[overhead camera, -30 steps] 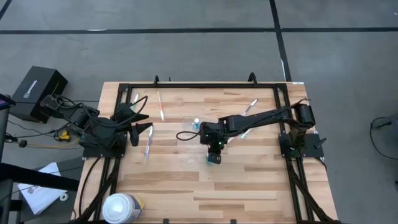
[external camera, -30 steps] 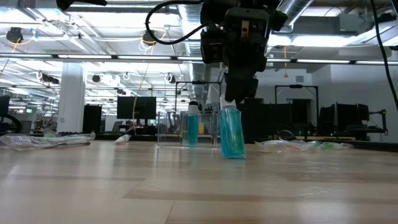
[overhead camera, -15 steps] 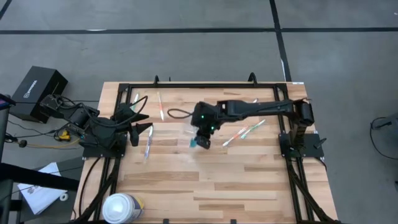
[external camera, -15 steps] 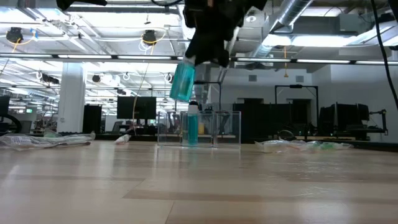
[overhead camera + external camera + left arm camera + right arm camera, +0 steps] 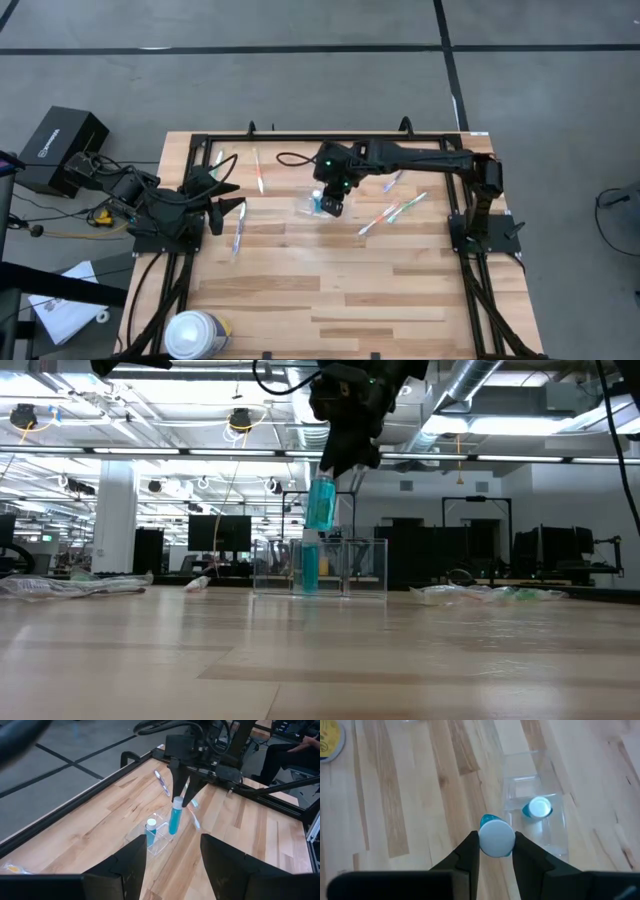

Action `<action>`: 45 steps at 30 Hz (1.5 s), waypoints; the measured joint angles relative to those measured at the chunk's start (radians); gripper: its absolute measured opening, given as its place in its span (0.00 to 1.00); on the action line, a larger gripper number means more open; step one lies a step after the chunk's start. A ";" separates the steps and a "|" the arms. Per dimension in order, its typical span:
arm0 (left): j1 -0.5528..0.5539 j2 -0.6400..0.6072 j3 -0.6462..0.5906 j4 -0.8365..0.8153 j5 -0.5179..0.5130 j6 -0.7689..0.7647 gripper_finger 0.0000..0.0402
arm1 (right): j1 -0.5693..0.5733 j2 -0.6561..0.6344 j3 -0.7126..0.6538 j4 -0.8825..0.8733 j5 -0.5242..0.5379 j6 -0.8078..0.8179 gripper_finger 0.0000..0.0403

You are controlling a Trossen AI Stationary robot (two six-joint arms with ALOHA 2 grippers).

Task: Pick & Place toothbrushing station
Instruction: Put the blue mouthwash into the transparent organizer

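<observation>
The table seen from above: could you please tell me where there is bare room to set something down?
The wide wood between the clear cup and the white canister at the near left corner is bare. The far half is crowded: toothbrushes on the right, more by the waiting left end effector, and the right end effector holding a blue tube over the cup.

Off the table's far left there's a black box (image 5: 63, 148) sitting on the grey floor, cables trailing around it. Some white papers (image 5: 70, 305) lie on the floor by the near left corner. A big white canister (image 5: 196, 335) stands on the wooden table (image 5: 300, 290) at the near left edge. Across the room, rows of dark monitors (image 5: 218, 535) under ceiling lights.
</observation>
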 joint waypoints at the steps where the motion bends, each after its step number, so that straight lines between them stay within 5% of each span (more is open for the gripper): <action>1: 0.000 0.000 0.000 0.000 0.000 0.000 0.45 | -0.004 0.000 0.000 0.000 0.001 -0.002 0.20; 45: 0.000 0.000 0.000 0.001 0.000 -0.005 0.45 | -0.041 0.008 -0.013 -0.001 0.022 -0.078 0.20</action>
